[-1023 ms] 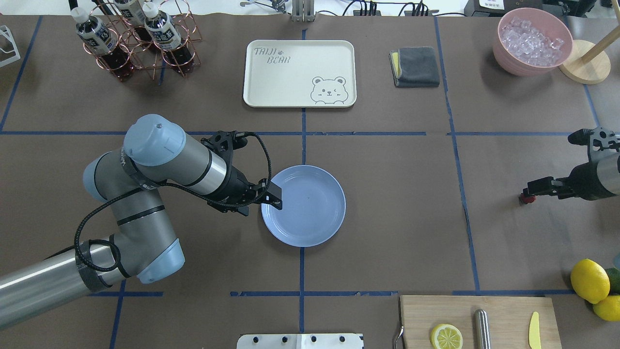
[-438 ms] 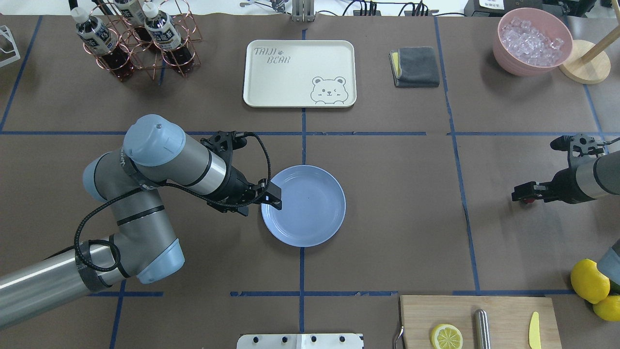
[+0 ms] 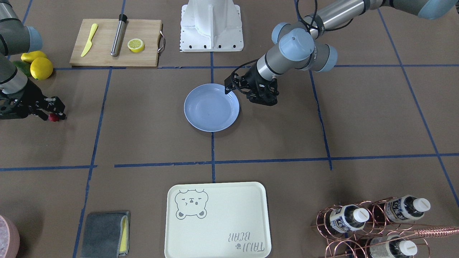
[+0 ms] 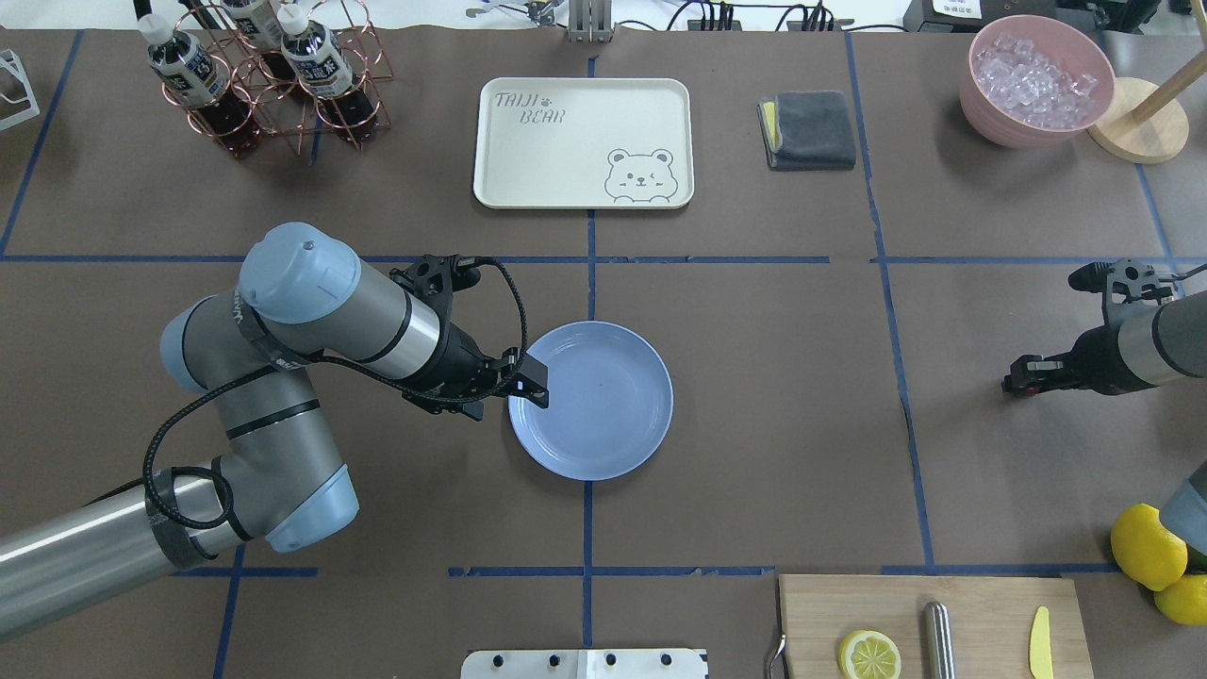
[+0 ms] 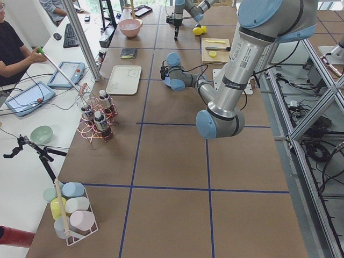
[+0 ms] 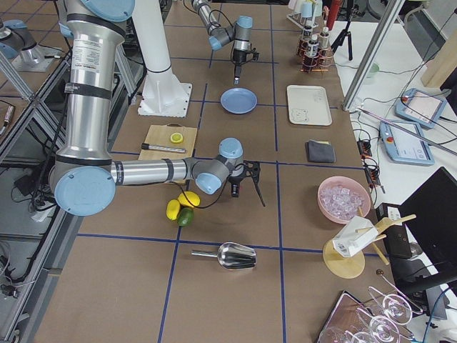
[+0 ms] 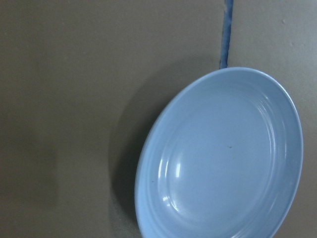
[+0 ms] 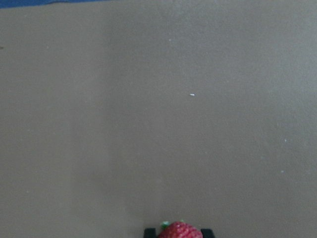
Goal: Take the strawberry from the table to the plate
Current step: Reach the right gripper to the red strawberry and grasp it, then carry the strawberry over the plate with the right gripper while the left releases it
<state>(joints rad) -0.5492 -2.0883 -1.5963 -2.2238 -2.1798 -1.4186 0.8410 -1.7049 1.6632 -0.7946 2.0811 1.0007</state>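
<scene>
Table (image 4: 754,443): plate (image 4: 613,424) central
Right fingers (image 4: 1018,381): pinching strawberry (image 3: 53,117), far from plate
Left fingers (image 4: 534,377): wide open
Tip: release low over plate

The left arm (image 4: 283,415), filling the overhead view's 8 o'clock quarter, is built of brushed silver-grey tubes joined by rounded housings with pale blue caps (image 4: 300,273) and thin black seam rings. Dark lettering runs along its big tube in the left side view. A black cable (image 4: 148,462) loops loosely outside it, strapped on with black bands, and runs toward the black, angular left hand (image 4: 535,382). The right arm (image 4: 1155,344), at 3 o'clock, shows the same silver tube and a black right hand (image 4: 1018,382). The white base (image 3: 211,25) has a foot plate dotted with dark screws.
</scene>
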